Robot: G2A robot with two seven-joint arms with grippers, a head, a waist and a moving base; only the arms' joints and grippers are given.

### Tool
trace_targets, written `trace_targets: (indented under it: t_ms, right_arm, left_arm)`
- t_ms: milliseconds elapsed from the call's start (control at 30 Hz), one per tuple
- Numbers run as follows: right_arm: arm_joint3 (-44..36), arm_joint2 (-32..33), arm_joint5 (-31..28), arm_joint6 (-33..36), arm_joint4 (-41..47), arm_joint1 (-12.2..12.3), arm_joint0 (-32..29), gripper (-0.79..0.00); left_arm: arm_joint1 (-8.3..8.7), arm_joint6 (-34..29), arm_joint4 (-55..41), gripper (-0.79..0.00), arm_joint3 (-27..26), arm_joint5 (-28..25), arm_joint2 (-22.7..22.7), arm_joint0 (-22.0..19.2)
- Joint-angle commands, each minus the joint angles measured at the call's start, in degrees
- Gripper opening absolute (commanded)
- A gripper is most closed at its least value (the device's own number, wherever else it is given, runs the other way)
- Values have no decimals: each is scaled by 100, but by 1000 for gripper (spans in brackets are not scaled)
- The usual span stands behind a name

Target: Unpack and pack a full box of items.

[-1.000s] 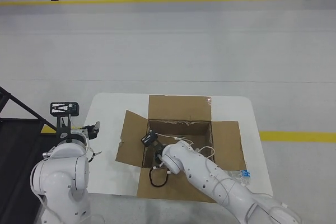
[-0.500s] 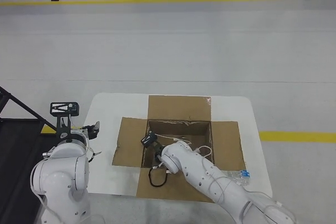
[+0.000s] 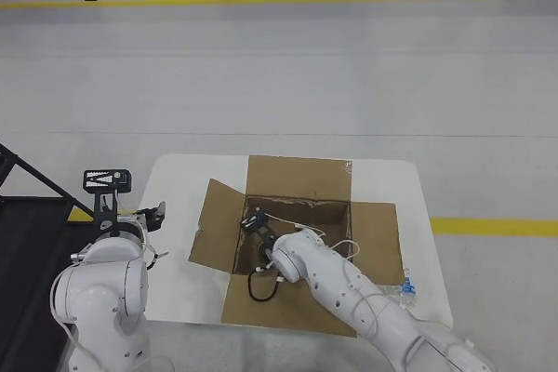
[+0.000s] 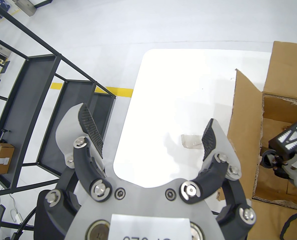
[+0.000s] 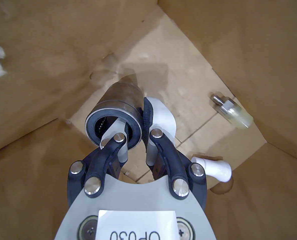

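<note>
step: unpacking box
right gripper: clamped on metal sleeve
left gripper: spread wide
next: likely straight lift clear of box

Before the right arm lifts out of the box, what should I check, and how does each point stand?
1. Grip: right gripper is shut on the metal cylinder, one finger inside the bore and one outside. Ok.
2. Cylinder is off the box floor: cannot tell.
3. Loose parts: small metal fitting and white plastic piece lie apart from the cylinder. Ok.
4. Way up: the cardboard box has its flaps open, with nothing over the gripper. Ok.
5. Other arm: left gripper is open, above the table and off to the side of the box. Ok.
</note>
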Motion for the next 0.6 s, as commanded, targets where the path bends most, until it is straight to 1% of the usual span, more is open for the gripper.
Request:
trace_targets:
  t_ms: [0, 133, 233, 300, 367, 467, 533, 567]
  right_arm:
    - [-422, 281, -48, 108, -112, 142, -181, -785]
    - [-1612, 1086, -122, 251, -234, 461, -764, -785]
    - [-2699, 1938, -349, 158, 33, 699, -1481, -785]
    - [-3329, 2578, -651, -163, 667, 814, -2043, -785]
    - [-3688, 3161, -1105, -661, 1626, 884, -2587, -785]
    - [-3634, 3733, -1936, -1287, 3005, 936, -3137, -785]
    - [-3383, 3933, -2454, -1586, 3873, 945, -3342, -785]
    - [-3268, 3994, -2661, -1672, 4152, 950, -3389, -785]
  left_arm:
    - [0, 0, 0, 0, 0, 0, 0, 0]
    - [0, 0, 0, 0, 0, 0, 0, 0]
    - [0, 0, 0, 0, 0, 0, 0, 0]
    - [0, 0, 0, 0, 0, 0, 0, 0]
    - [0, 0, 0, 0, 0, 0, 0, 0]
    - [0, 0, 0, 0, 0, 0, 0, 0]
    - [0, 0, 0, 0, 0, 0, 0, 0]
    - [0, 0, 0, 0, 0, 0, 0, 0]
